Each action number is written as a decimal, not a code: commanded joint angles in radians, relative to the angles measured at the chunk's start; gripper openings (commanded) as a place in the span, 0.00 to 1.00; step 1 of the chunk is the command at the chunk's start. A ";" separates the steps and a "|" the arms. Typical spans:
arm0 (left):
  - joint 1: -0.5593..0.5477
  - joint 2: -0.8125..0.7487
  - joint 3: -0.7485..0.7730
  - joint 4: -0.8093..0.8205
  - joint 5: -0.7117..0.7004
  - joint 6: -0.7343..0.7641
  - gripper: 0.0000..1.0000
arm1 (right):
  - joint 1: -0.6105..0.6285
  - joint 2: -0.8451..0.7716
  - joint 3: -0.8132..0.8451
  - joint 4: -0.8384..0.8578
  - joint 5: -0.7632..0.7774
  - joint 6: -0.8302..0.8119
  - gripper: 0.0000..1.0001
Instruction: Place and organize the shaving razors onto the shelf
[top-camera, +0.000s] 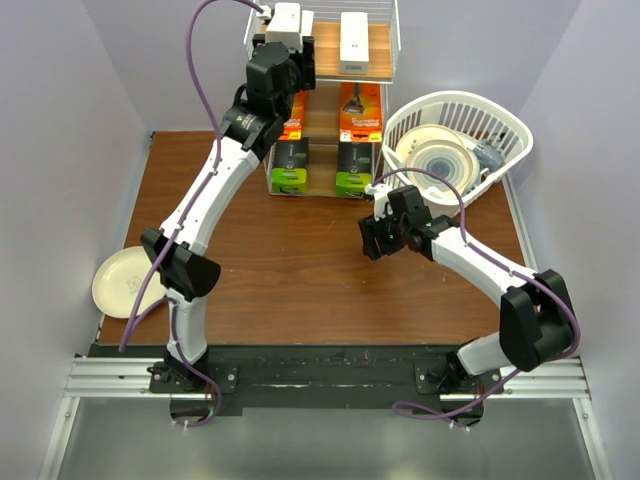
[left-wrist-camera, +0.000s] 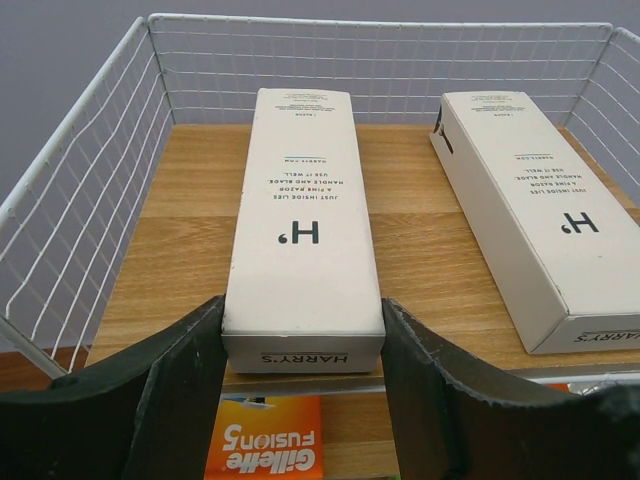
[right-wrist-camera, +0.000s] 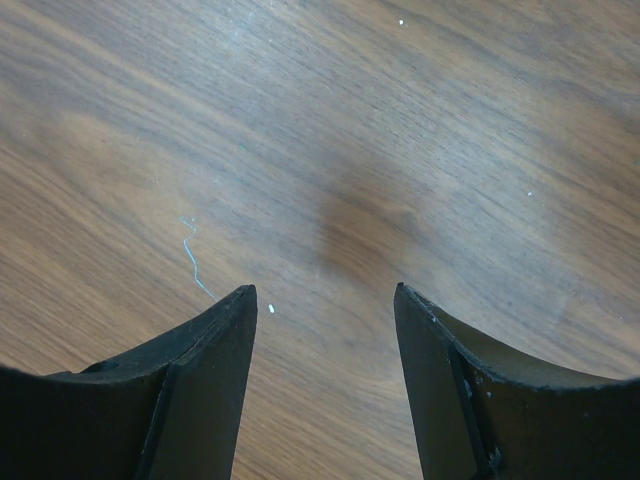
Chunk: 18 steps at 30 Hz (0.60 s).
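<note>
top external: white-wire, wooden-board shelf (top-camera: 393, 60) upper centre, orange razor card (top-camera: 362, 105) and black lime-ended box (top-camera: 354, 165) on lower tiers | left wrist: left gripper (left-wrist-camera: 303, 305) flanks long slim white box (left-wrist-camera: 305, 200) at top board's near edge, clamping cannot be told; free board before second white box (left-wrist-camera: 530, 210) | right wrist: right gripper (right-wrist-camera: 325, 300) jaws apart above brown wooden table (right-wrist-camera: 400, 150)

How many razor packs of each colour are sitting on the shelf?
White boxes: 2
Orange cards: 2
Black boxes with green ends: 2
Total on the shelf: 6
</note>
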 joint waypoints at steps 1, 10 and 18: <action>-0.007 -0.053 0.010 0.031 0.022 0.026 0.65 | -0.004 -0.026 0.007 0.022 -0.016 0.014 0.61; 0.013 -0.191 -0.047 0.057 0.023 0.080 0.74 | -0.007 -0.023 0.004 0.025 -0.015 0.011 0.61; 0.082 -0.162 -0.050 0.022 0.119 0.053 0.79 | -0.009 -0.012 0.021 0.018 -0.021 0.011 0.61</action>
